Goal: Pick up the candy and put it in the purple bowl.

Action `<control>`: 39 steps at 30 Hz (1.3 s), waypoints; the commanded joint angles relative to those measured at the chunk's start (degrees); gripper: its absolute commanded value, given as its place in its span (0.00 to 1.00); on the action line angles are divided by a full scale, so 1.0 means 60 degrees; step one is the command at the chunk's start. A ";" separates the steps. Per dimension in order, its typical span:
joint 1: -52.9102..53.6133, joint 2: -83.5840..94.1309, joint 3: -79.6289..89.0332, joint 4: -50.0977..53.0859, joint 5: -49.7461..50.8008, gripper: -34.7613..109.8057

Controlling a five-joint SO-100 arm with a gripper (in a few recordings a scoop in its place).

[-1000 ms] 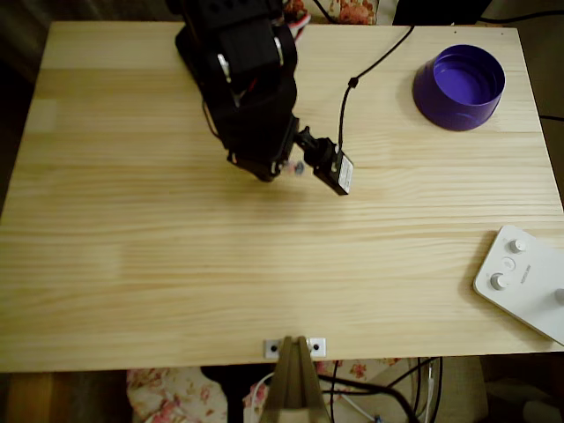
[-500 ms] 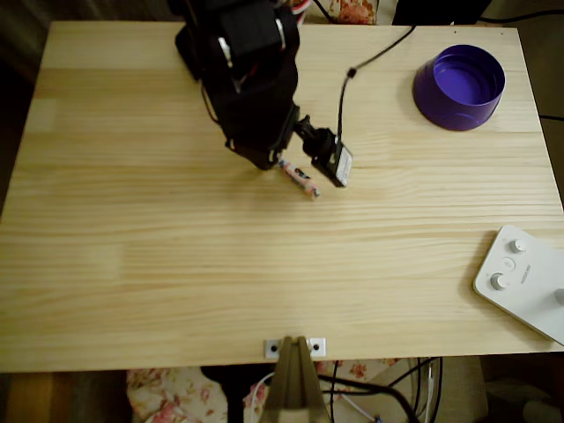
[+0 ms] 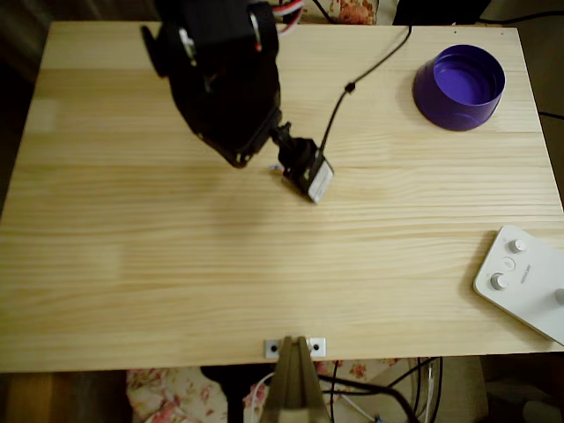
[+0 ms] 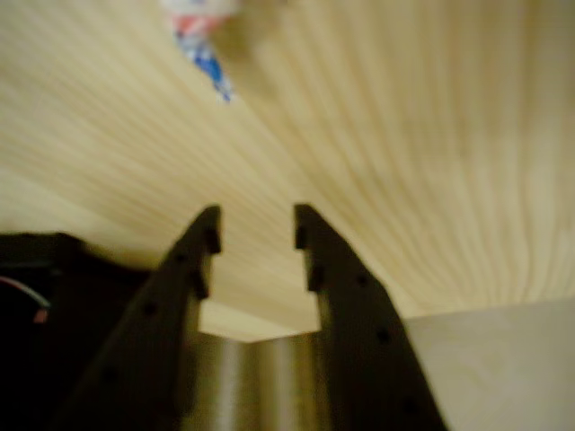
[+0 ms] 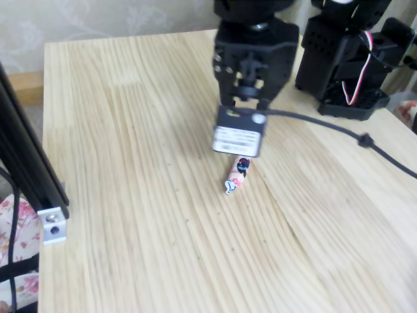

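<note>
The candy (image 5: 236,176) lies flat on the wooden table, a small pink-and-red sweet with bluish twisted ends, just in front of the wrist camera module (image 5: 238,139). In the wrist view it is a blur at the top left (image 4: 199,36), well ahead of the fingertips. My gripper (image 4: 256,235) is open, and only bare wood shows between its two black fingers. In the overhead view the black arm (image 3: 225,79) and its camera (image 3: 308,176) cover the candy. The purple bowl (image 3: 460,86) stands empty at the table's far right corner, far from the arm.
A white button box (image 3: 524,282) sits at the right edge near the front. A black cable (image 3: 352,84) runs from the wrist camera toward the back of the table. The arm's base (image 5: 352,59) stands at the back.
The arm has swung left and back. The candy, which lay in plain sight on the table half a second ago, is now covered by the wrist camera in the overhead view.
</note>
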 commanded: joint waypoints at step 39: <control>-0.2622 -0.0586 0.0132 -0.1846 0.6372 0.40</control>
